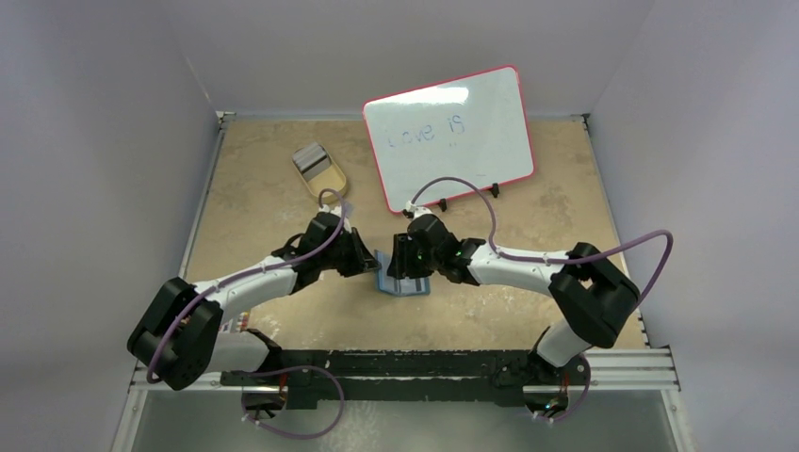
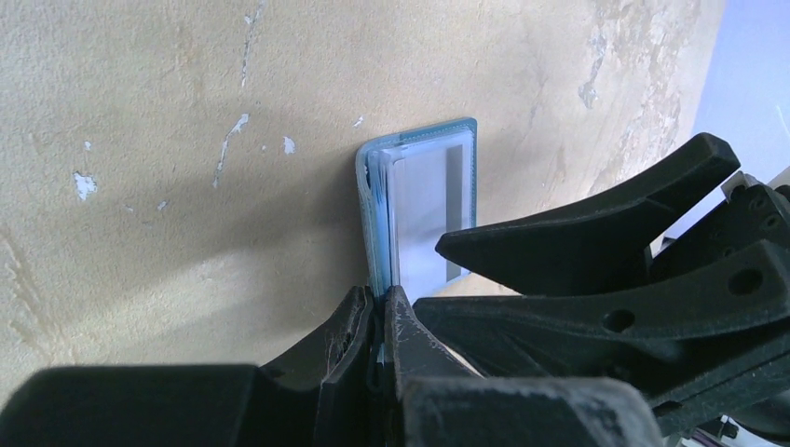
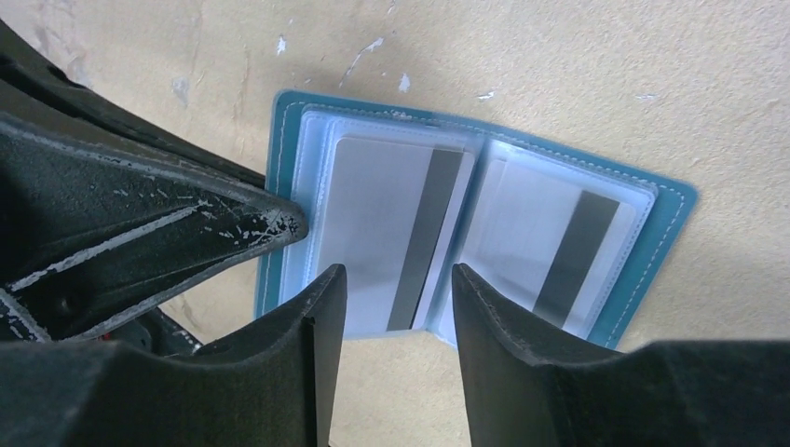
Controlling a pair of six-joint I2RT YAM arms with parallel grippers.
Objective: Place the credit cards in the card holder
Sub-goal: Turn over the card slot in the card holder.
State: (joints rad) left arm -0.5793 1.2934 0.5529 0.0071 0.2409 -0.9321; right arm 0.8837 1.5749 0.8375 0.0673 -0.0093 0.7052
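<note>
My left tool [image 2: 377, 321] is pinched tight on one edge of the teal-blue folding card holder [image 3: 291, 140], which lies open on the tan tabletop [image 3: 559, 74]. My right tool [image 3: 399, 279] hovers over its near edge, fingers parted. Two grey-silver rectangular credit cards [image 3: 373, 214] sit in its clear sleeves.

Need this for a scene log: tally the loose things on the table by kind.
Wallet: 1
Cards sleeved in it: 2
Tray: 1
Card stack in the tray: 1 (too small to count its cards)
Whiteboard: 1
Small multicoloured item by the left arm: 1
Total: at least 7
</note>
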